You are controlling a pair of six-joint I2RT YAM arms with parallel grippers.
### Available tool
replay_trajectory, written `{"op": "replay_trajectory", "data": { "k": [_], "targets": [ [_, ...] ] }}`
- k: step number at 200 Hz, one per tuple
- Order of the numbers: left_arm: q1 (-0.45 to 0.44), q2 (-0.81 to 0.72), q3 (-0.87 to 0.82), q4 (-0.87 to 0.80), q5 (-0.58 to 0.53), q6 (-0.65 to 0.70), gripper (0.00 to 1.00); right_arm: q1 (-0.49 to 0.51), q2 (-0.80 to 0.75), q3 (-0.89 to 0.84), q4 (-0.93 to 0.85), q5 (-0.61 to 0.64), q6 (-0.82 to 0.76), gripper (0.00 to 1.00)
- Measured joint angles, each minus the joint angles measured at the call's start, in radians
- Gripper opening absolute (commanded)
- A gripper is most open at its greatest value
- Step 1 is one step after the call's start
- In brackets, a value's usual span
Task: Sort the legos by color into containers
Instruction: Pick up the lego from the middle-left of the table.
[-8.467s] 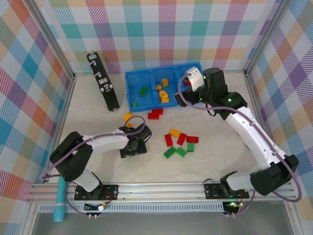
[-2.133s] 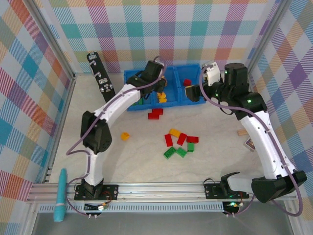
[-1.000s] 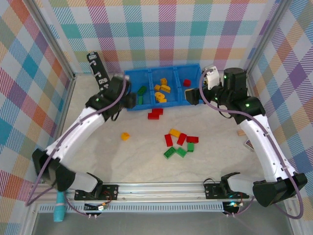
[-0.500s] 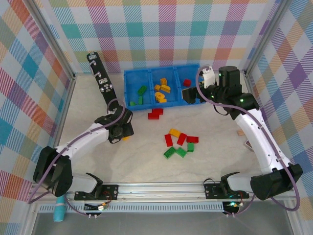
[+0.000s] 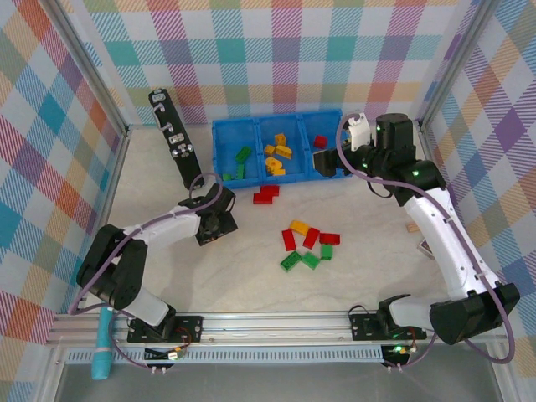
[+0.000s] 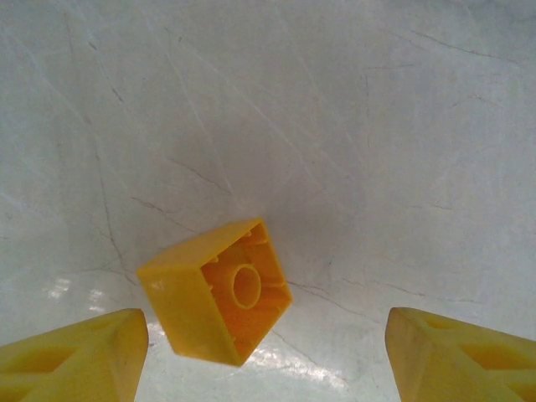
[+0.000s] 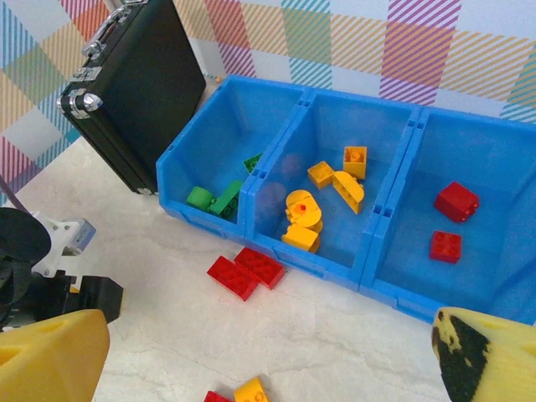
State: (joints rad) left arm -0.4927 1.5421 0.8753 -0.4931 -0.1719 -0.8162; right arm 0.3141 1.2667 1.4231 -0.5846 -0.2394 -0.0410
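Top external: left gripper (image 5: 211,224) sat low over the table (image 5: 368,268), left of centre; couldn't read its jaws from this angle. Right gripper (image 5: 325,161) hung at the right end of the blue bin (image 5: 226,138). Loose legos (image 5: 306,243) were clustered mid-table: red, green, one yellow. Two red bricks (image 5: 266,194) lay just in front of the bin. Black case (image 5: 176,138) stood left of the bin.

Left wrist: fingers (image 6: 75,360) were spread, nothing pinched. Yellow brick (image 6: 216,289) lay tipped on the table between them, hollow underside toward the camera, clear of both tips.

Right wrist: jaws were spread wide, empty. Bin compartments: green bricks (image 7: 213,199) in the left, yellow-orange bricks (image 7: 322,197) in the middle, red legos (image 7: 456,203) in the right.
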Motion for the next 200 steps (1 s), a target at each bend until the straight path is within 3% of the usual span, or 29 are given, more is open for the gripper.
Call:
{"op": "replay_trajectory", "data": {
  "k": [89, 164, 200],
  "targets": [
    [0.007, 0.076, -0.003, 0.055, 0.021, -0.025, 0.61, 0.0, 0.0, 0.0, 0.0, 0.023, -0.002, 0.99],
    [0.011, 0.08, 0.004, 0.039, 0.014, -0.024, 0.38, 0.0, 0.0, 0.0, 0.0, 0.04, -0.005, 0.99],
    [0.011, 0.091, 0.027, 0.024, 0.023, -0.005, 0.36, 0.0, 0.0, 0.0, -0.002, 0.046, -0.011, 0.99]
  ]
}}
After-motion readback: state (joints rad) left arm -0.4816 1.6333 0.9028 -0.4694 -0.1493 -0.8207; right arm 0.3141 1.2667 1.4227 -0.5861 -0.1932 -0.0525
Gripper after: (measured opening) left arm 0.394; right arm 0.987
